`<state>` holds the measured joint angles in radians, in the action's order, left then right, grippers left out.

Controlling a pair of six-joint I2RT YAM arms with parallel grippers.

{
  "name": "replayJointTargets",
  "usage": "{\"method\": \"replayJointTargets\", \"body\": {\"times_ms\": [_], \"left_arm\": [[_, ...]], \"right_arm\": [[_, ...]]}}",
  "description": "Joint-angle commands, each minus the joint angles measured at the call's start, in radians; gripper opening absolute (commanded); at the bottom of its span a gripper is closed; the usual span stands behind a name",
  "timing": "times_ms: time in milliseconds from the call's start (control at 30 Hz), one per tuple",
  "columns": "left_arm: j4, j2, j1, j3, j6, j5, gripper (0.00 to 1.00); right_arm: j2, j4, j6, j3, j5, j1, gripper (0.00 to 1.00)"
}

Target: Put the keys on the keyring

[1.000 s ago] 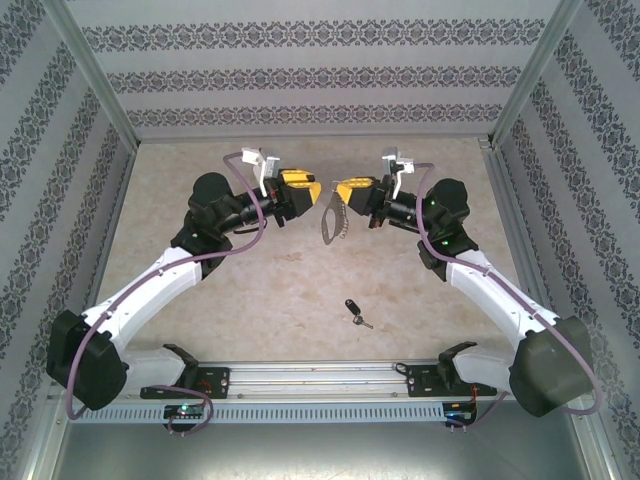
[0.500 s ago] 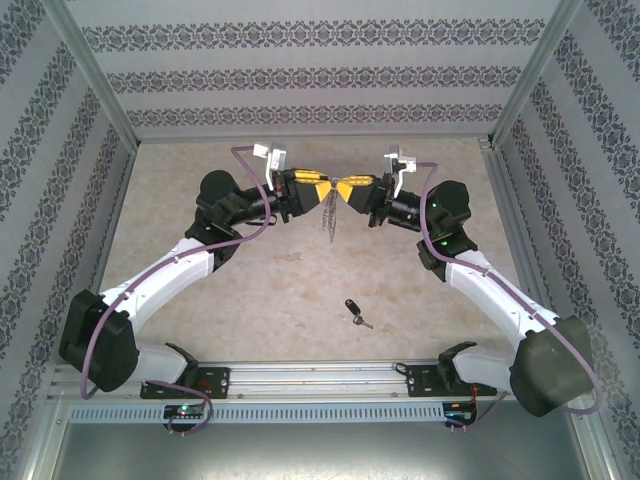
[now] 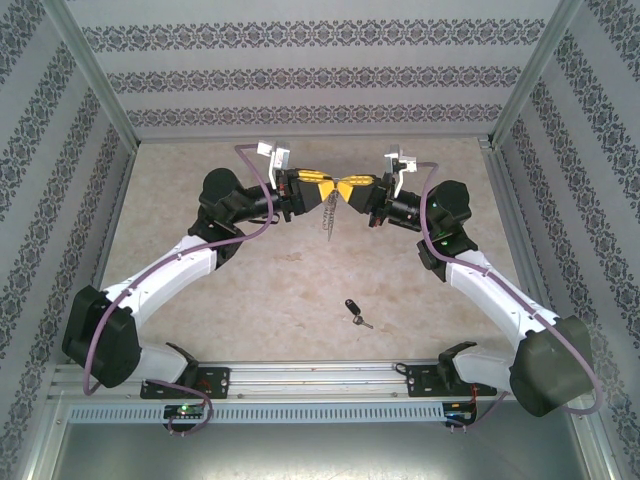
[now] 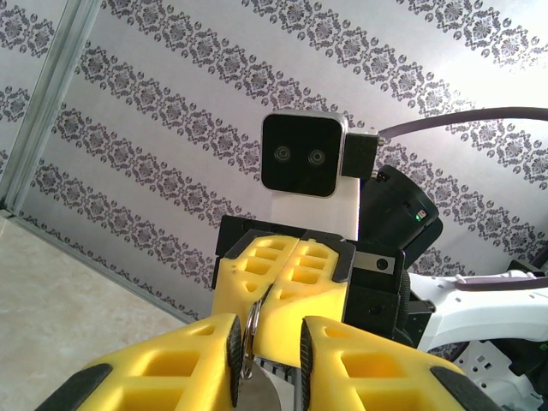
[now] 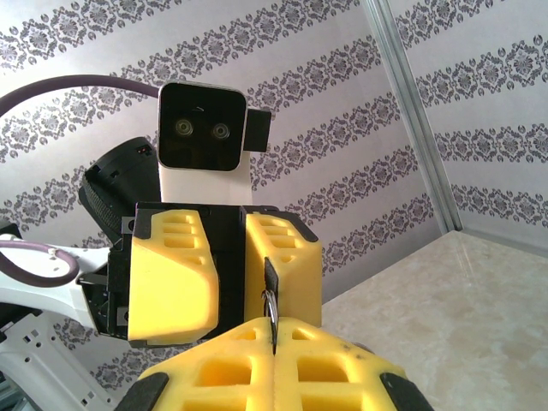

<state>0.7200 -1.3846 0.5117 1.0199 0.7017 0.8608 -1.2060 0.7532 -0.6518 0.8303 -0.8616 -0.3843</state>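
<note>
- The table [image 3: 232, 280] had no finished work on it. By my read nothing was threaded yet, so the task had barely started.
- The right gripper [image 3: 352, 190] was clamped shut on the top edge of the keyring, holding it up in the air.
- The left gripper [image 3: 318, 188] sat nose to nose with the right one. Its jaws were partly apart with the keyring's edge between them. The metal sat right up against one of the pads [image 4: 233, 355], with a clear gap to the other, so I wouldn't call that a grip.
- The keyring [image 3: 327, 214] hung straight down from where the two sets of fingertips met, clear of the table.
- The key [image 3: 354, 311] lay loose on the table, well apart from both grippers, back toward the arm bases.
- Left to do, I reckon: pretty much everything. Someone had to grab the key and get it onto a ring.
- The overhead view gave the key's spot and the dangling keyring. The left wrist view gave that gap at the pads, too small to read from above. The right wrist view gave the tight seam pinching the metal.
</note>
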Motion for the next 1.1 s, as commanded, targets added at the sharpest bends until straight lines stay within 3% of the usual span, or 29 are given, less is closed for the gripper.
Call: {"method": "replayJointTargets", "body": {"times_ms": [0, 267, 567, 1067], "left_arm": [[0.041, -0.016, 0.025, 0.029, 0.004, 0.049, 0.27], [0.032, -0.028, 0.029, 0.042, -0.001, 0.044, 0.21], [-0.001, -0.027, 0.032, 0.050, -0.028, 0.022, 0.30], [-0.033, 0.041, 0.030, 0.002, -0.086, -0.035, 0.29]], "right_arm": [[0.001, 0.046, 0.010, 0.012, -0.004, -0.016, 0.00], [0.005, 0.034, 0.012, 0.013, -0.012, -0.018, 0.00], [0.020, 0.013, 0.027, 0.014, -0.016, -0.019, 0.00], [0.036, -0.029, 0.051, 0.002, 0.009, 0.009, 0.00]]}}
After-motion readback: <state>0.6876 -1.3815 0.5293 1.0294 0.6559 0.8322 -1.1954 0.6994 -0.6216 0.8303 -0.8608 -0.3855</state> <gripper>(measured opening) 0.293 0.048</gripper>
